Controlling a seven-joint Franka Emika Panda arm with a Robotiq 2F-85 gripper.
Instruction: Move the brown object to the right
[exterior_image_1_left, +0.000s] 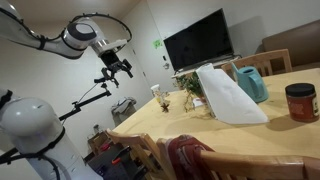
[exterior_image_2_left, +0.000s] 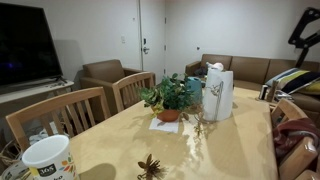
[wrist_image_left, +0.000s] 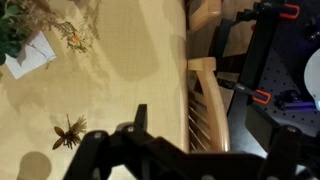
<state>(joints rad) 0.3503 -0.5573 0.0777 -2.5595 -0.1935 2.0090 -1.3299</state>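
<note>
The brown object (wrist_image_left: 68, 131) is a tiny dark-brown spiky thing lying on the tan tabletop, at the lower left of the wrist view. It also shows near the front table edge in an exterior view (exterior_image_2_left: 150, 167). My gripper (exterior_image_1_left: 119, 67) hangs high in the air beyond the table's end, well above the object and apart from it. In the wrist view the gripper (wrist_image_left: 200, 140) fills the bottom edge, one dark finger (wrist_image_left: 140, 115) pointing up. It is open with nothing between the jaws.
A potted plant (exterior_image_2_left: 170, 97) stands on white paper (wrist_image_left: 30, 55) mid-table, with a dried orange sprig (wrist_image_left: 75, 38) beside it. A cream cup (exterior_image_2_left: 48, 158), a white paper towel roll (exterior_image_1_left: 228, 95), a teal pitcher (exterior_image_1_left: 250, 84) and a red-brown jar (exterior_image_1_left: 300, 101) share the table. Wooden chairs (wrist_image_left: 205, 100) line its edge.
</note>
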